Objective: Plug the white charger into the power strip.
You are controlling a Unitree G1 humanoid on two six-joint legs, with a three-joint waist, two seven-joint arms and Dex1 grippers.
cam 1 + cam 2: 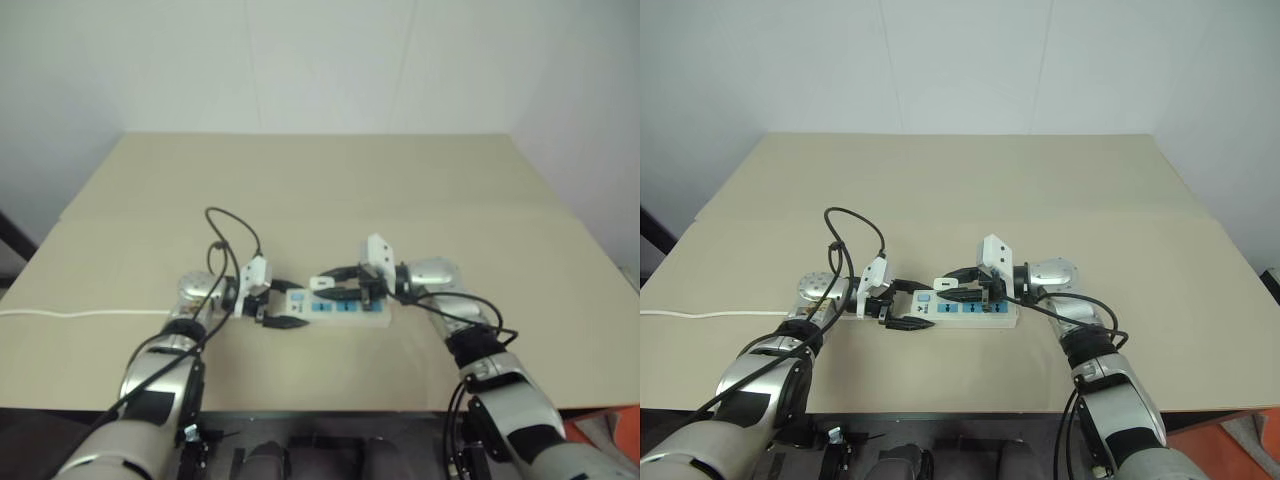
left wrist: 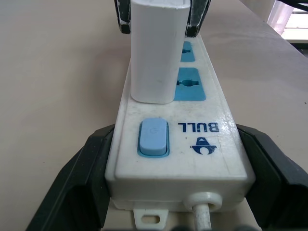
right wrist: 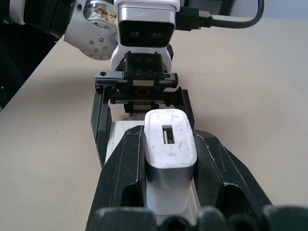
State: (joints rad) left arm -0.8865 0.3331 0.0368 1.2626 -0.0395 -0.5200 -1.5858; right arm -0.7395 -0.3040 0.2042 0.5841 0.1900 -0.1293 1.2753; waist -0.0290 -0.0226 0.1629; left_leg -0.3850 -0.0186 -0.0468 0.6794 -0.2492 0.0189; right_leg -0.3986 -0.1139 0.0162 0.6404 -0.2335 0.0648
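The right gripper (image 3: 166,192) is clamped on the white charger (image 3: 169,156), held upright directly over the power strip (image 2: 192,144), at the socket next to its switch (image 2: 153,137). The left gripper (image 1: 902,308) pinches the strip's switch end, steadying it for a straight push down.

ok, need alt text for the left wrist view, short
A white charger, pinched between the right gripper's black fingers, stands upright on the first socket of a white BULL power strip, next to its blue switch. The left gripper's fingers clamp the strip's switch end on a beige table.
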